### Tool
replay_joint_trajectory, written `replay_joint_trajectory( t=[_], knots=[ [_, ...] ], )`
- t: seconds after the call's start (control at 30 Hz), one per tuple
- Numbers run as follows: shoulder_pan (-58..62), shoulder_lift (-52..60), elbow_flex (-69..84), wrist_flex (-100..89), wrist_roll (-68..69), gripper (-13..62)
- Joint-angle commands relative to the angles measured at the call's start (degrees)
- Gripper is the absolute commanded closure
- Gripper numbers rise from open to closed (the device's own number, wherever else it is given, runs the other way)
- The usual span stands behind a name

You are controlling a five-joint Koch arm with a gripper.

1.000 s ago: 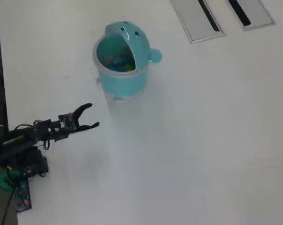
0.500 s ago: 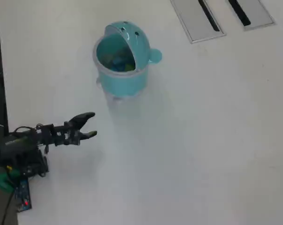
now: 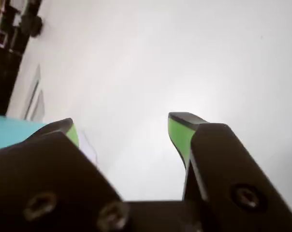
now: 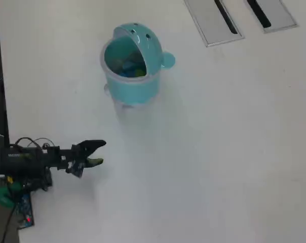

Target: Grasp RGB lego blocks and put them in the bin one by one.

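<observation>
Far left of the overhead view: the arm's base with a small board and a red light, cables looped beside it at the white table's (image 4: 219,152) edge. The arm reaches rightward, low over the table.

Gripper (image 4: 99,153): jaws spread, nothing between them. The wrist view confirms it, two green-padded fingers (image 3: 180,133) held apart with only bare white table showing in the gap (image 3: 122,130).

Up and to the right of the gripper, well apart from it: the bin (image 4: 132,86), teal, whale-shaped, standing upright, its domed lid tipped back with two dark eyes, a small knob on its right side. Inside the open mouth lie the lego blocks (image 4: 130,68); blue and yellow-green are visible, red I cannot make out. A sliver of teal also shows at the left edge of the wrist view.

Top right: two grey slotted panels (image 4: 214,20) set into the table.
</observation>
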Motion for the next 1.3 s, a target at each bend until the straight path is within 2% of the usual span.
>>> replay_joint_trajectory(
  t=[0.0,0.63,1.27],
  knots=[
    [0.62,4.22,-0.09,-6.42,4.13,15.2],
    [2.64,4.22,16.44,-12.04,22.59,15.5],
    [3.43,3.78,25.31,-10.28,26.19,14.3]
  ],
)
